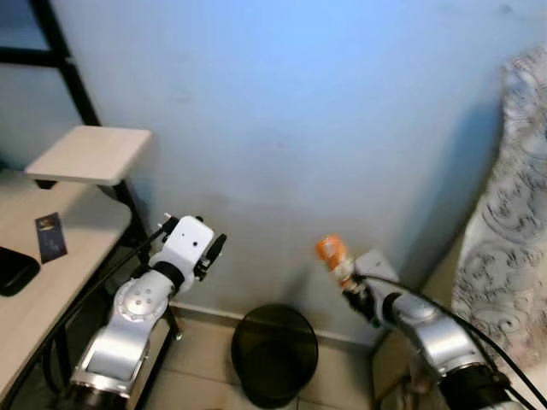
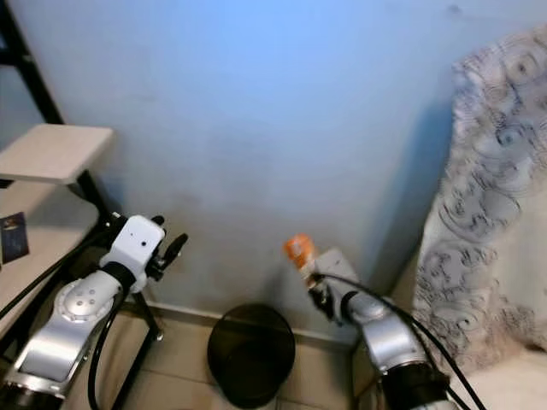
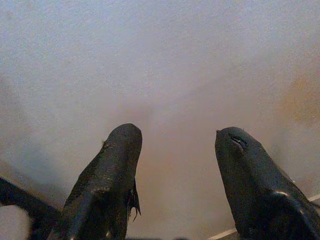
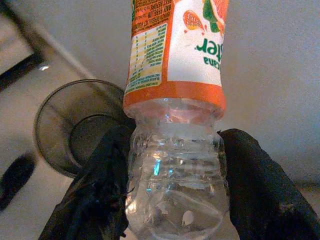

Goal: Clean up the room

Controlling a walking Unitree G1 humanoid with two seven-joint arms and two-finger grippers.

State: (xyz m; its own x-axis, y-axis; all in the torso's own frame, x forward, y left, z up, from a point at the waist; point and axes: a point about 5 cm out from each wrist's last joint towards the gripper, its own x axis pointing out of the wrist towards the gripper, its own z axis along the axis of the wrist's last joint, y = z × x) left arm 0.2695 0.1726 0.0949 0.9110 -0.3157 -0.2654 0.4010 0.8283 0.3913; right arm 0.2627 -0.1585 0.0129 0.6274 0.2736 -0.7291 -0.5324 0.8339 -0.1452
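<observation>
My right gripper [image 1: 348, 284] is shut on a clear plastic bottle with an orange label [image 4: 176, 80], held up in front of the blue wall. In the eye views the bottle's orange end [image 1: 332, 253] sticks out above the fingers. A round dark mesh bin [image 1: 274, 351] stands on the floor against the wall, below and a little left of the bottle; it also appears as the bin [image 4: 75, 131] in the right wrist view. My left gripper [image 1: 217, 247] is raised near the wall left of the bin, open, with nothing between its fingers [image 3: 110, 175].
A light wooden desk [image 1: 60, 265] with a black metal frame and a raised shelf [image 1: 90, 154] stands on the left, carrying a dark card [image 1: 50, 237] and a black object [image 1: 13, 271]. A patterned curtain [image 1: 513, 222] hangs on the right. Tiled floor surrounds the bin.
</observation>
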